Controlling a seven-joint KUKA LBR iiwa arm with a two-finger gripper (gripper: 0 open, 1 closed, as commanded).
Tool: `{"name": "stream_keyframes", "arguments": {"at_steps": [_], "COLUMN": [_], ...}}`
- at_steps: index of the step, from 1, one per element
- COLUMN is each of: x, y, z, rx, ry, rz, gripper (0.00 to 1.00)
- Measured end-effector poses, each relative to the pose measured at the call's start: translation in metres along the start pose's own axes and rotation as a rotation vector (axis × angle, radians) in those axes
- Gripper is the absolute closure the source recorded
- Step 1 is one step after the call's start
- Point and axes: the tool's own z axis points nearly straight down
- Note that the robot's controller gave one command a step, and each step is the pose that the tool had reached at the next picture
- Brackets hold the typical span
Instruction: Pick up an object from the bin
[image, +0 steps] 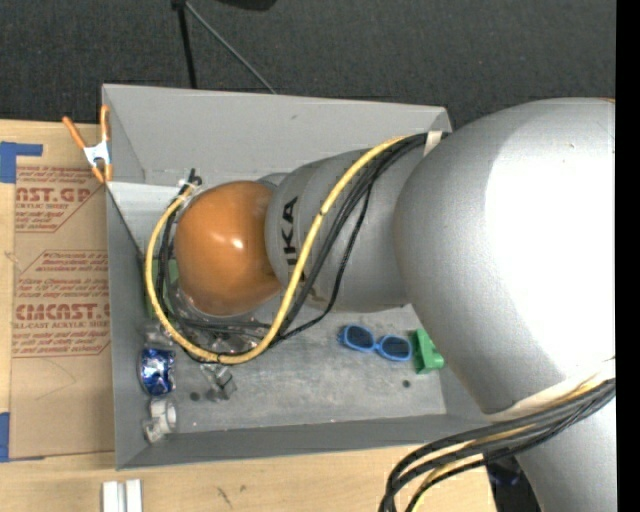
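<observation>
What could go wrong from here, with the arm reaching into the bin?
1. The orange cover hides whatever lies under the wrist, so a missed or poor grasp might go unseen.
2. The cables loop out close to the blue wad and could snag or drag it.
3. The wrist sits close to the left wall of the bin and may bump it if it shifts that way.
</observation>
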Motion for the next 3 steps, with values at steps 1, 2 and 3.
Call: {"name": "stream_keyframes", "arguments": {"at_steps": [1, 2, 3], "x": [0.002, 0.007, 0.006], "y": [0.001, 0.002, 0.003], "z": [0.002, 0.016, 0.015], "rx": [0.0, 0.004, 0.002], "ry": [-0.002, 0.003, 0.002], "rz": [0.03, -0.11, -0.111], "gripper": [0.0, 0.0, 1.0]}}
